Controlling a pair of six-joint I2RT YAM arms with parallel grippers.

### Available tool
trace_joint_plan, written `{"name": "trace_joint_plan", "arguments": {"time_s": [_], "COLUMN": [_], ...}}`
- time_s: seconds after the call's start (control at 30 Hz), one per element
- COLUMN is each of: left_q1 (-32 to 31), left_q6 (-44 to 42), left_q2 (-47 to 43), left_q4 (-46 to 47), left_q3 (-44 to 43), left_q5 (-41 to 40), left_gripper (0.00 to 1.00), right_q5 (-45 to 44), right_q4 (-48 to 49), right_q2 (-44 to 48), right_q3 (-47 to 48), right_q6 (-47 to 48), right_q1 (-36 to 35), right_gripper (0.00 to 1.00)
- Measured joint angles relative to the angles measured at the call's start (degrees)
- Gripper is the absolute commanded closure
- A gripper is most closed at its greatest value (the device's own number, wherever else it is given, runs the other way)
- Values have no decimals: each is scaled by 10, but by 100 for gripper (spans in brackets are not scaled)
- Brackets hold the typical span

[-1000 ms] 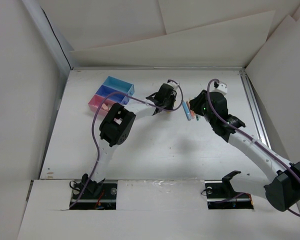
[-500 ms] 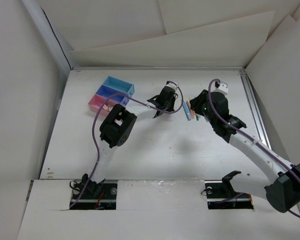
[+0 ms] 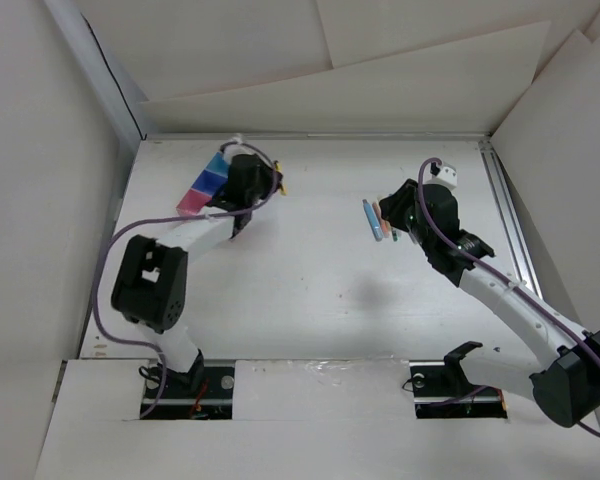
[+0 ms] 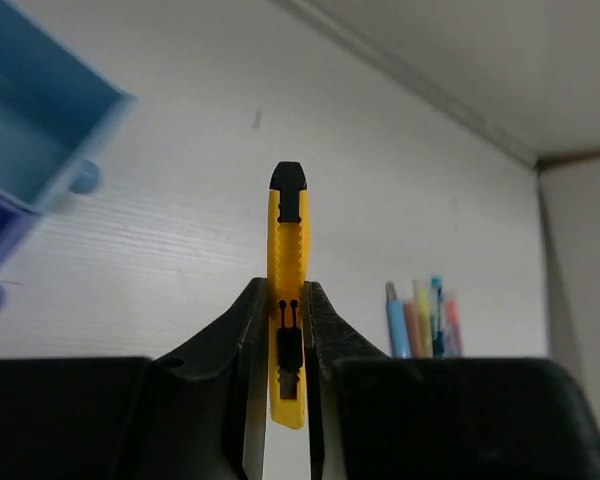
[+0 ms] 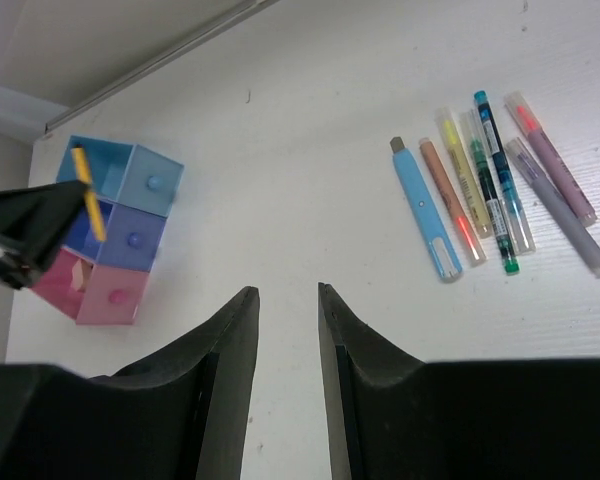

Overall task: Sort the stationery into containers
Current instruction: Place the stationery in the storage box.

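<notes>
My left gripper [image 4: 284, 300] is shut on a yellow utility knife [image 4: 288, 250], held upright. In the top view it [image 3: 267, 186] hangs beside the containers: a light-blue bin [image 3: 220, 164], a blue-violet bin [image 3: 208, 183] and a pink bin [image 3: 190, 203], joined in a row. In the right wrist view the knife [image 5: 88, 195] sits over the light-blue bin [image 5: 105, 168]. My right gripper [image 5: 285, 292] is open and empty, above bare table left of a row of pens. The row includes a light-blue pen [image 5: 425, 212] and a pink pen [image 5: 548, 155].
Between those two pens lie orange, yellow and teal ones, with a grey-purple one [image 5: 562, 208] at the right. A pale piece [image 5: 77, 275] shows inside the pink bin. Upright white walls enclose the table [image 3: 310, 300], with a metal rail along the right edge.
My left arm has swung left from the middle of the table, near the pens, to the containers, carrying the yellow knife. The right arm has barely moved.
</notes>
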State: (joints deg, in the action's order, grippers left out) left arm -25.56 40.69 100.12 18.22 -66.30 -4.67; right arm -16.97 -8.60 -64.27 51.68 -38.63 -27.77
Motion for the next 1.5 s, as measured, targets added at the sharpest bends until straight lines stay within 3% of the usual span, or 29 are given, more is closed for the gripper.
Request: {"name": "trace_joint_plan", "arguments": {"time_s": [0.17,0.33,1.33,1.5], "left_q1": [130,188,197,197], "left_q6": [90,129,164,170], "left_q2": [-80,-75,-4,2], "left_q4": [65,60,46,41], "left_q3": [107,143,107,70], "left_q5": [16,25,-10,-10], "left_gripper": [100,100,100,100], "right_q5": [8,12,16,20], "right_q4": [0,0,0,0], "right_q2": [1,1,0,-1], "right_q3": [0,0,0,0], "right_q6": [0,0,0,0], "right_q1": [0,0,0,0], "right_gripper": [64,64,64,64]}}
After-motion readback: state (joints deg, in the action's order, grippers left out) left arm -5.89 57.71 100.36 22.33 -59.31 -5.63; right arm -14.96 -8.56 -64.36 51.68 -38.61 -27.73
